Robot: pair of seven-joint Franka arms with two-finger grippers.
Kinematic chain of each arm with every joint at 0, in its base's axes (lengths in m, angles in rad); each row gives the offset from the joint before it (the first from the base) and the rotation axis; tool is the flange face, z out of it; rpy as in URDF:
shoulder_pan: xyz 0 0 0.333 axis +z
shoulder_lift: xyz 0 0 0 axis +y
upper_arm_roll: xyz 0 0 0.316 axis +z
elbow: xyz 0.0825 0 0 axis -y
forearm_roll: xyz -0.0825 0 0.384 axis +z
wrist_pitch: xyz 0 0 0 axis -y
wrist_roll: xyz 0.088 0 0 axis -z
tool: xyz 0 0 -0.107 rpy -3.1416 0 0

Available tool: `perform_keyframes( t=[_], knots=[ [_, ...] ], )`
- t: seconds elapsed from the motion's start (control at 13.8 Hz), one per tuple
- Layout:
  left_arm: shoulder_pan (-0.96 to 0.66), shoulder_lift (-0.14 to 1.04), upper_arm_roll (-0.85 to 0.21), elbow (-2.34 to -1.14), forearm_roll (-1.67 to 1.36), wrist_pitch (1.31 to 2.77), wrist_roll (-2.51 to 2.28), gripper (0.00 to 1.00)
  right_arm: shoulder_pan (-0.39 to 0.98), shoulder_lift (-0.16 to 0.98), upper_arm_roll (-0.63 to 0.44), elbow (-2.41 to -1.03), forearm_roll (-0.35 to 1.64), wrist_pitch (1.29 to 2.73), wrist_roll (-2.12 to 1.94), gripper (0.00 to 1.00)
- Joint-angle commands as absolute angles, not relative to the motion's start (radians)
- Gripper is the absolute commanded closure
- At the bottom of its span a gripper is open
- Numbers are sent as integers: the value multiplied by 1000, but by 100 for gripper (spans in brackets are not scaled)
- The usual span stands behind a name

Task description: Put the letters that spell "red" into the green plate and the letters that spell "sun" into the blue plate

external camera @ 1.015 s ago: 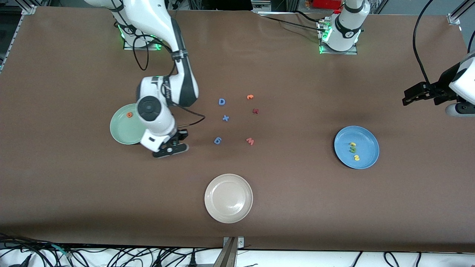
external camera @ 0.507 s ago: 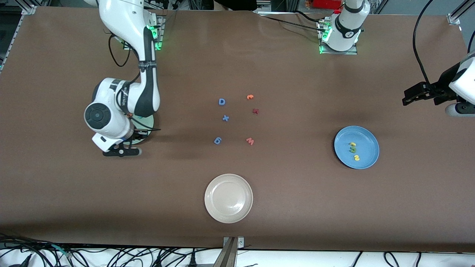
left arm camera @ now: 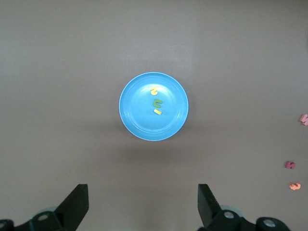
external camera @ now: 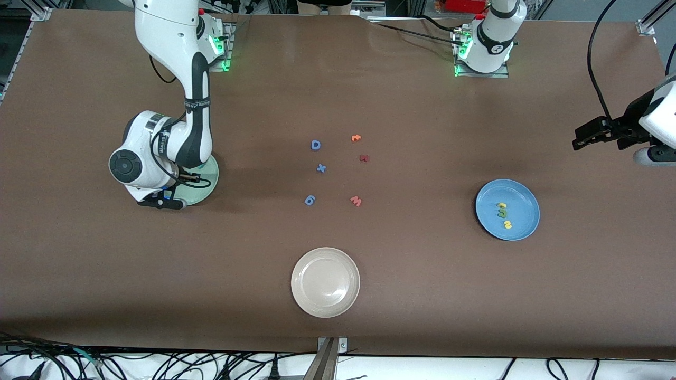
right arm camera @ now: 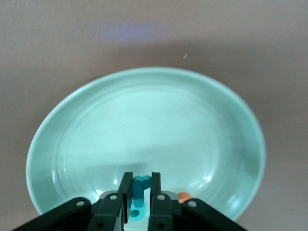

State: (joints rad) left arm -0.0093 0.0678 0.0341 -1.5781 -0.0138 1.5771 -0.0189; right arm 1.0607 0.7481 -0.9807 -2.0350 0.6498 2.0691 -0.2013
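Note:
My right gripper [external camera: 161, 203] hangs low over the pale green plate [external camera: 209, 179], near the orange letter in it. In the right wrist view the right gripper [right arm camera: 140, 180] is shut on a thin teal letter [right arm camera: 140, 186] with a hooked end, just above the green plate [right arm camera: 144, 120]. The orange "e" [right arm camera: 183, 196] lies in that plate beside the fingers. A yellow letter [external camera: 502, 205], the dark green "n" [external camera: 502, 213] and another yellow letter [external camera: 507, 225] lie in the blue plate [external camera: 523, 198]. My left gripper [external camera: 581, 136] waits open, high at the left arm's end of the table, looking down on the blue plate [left arm camera: 139, 118].
A whitish-beige plate [external camera: 325, 282] sits near the table's front edge. Mid-table lie a blue D [external camera: 316, 145], a blue x [external camera: 321, 168], a blue 6 [external camera: 310, 200], an orange letter [external camera: 356, 138], a dark red letter [external camera: 363, 158] and a pink letter [external camera: 356, 200].
The right arm swung from the mid-table side of the green plate toward its own end of the table and now hangs over the plate. The left arm has not moved.

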Motion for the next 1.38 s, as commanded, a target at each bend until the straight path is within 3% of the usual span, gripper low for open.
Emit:
perform_keyframes(
  t=[0.0, 0.51, 0.58, 0.65, 0.72, 0.8, 0.94, 1.3],
  knots=[
    [-6, 64, 34, -1562, -41, 1555, 3, 0, 1071, 767, -971, -2046, 680, 2092, -198, 100],
    [-5, 64, 34, -1562, -41, 1555, 3, 0, 1049, 802, -971, -2045, 678, 2111, -210, 100],
    [-5, 64, 34, -1562, -41, 1555, 3, 0, 1049, 802, -971, -2045, 678, 2111, -210, 72],
    [-5, 64, 34, -1562, -41, 1555, 3, 0, 1049, 801, -971, -2042, 678, 2109, -209, 37],
    [-5, 64, 34, -1562, -41, 1555, 3, 0, 1051, 799, -973, -2040, 678, 2108, -204, 13],
    [-6, 64, 34, -1562, -41, 1555, 3, 0, 1052, 792, -977, -2034, 680, 2105, -201, 2],
    [-5, 64, 34, -1562, -41, 1555, 3, 0, 1058, 781, -1026, -1990, 680, 2074, -201, 1],
    [-5, 64, 34, -1562, -41, 1555, 3, 0, 1051, 779, -1184, -1768, 680, 1771, -202, 1]
  ],
)
